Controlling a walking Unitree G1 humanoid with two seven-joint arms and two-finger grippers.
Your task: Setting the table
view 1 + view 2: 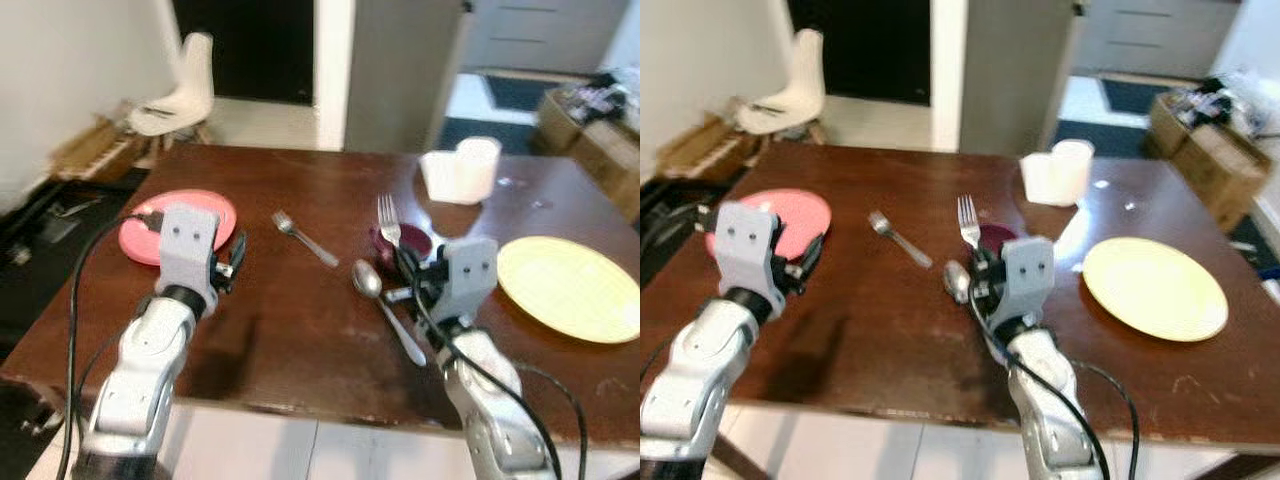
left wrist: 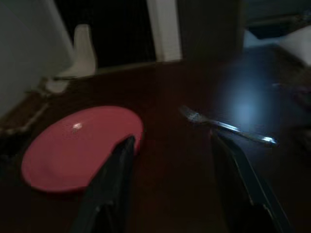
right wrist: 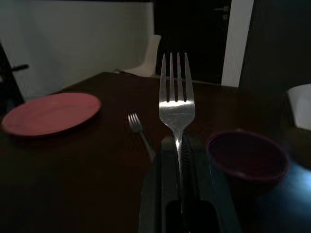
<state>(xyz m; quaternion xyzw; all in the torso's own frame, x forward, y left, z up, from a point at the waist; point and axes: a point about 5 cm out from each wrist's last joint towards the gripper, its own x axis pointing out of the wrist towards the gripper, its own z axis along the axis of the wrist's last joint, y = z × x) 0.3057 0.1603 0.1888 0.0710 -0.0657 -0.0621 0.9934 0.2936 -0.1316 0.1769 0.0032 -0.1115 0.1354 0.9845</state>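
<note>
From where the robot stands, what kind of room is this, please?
Most likely a dining area in a home. A dark wooden table carries a pink plate, a yellow plate and a spoon. The right gripper holds a fork, and a white chair stands behind.

Both silver arms are reaching forward; the left end effector [image 2: 170, 179] is holding its fingers spread, the right end effector [image 3: 177, 160] is pinching closed.

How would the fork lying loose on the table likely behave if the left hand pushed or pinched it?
The fork looks like thin polished metal, so probably stiff and light, and likely slippery. Lying flat on the table, it would probably slide or spin when pushed by the open left hand.
</note>
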